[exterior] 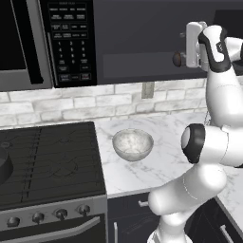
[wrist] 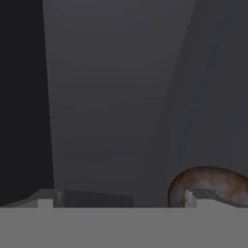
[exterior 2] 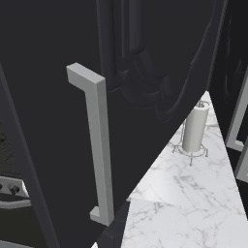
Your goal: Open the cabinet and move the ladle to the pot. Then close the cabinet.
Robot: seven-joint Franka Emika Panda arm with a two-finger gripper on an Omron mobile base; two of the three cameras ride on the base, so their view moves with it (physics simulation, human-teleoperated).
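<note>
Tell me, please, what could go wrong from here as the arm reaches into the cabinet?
The open gripper sits off to one side of the ladle, so closing now might miss or nudge it. The cabinet door stands swung open close by; the arm could bump it on the way out.

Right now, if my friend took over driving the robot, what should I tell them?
Tool: open, holding nothing, reaching into the cabinet.
Cabinet door: already swung open, silver handle toward the right base camera.
Ladle: in the cabinet, its brown cup right by one tool tip, not gripped.
Pot: on the stove, at the left edge.
Done: cabinet opened.
Left: grab the ladle, carry it to the pot, close the door.
</note>
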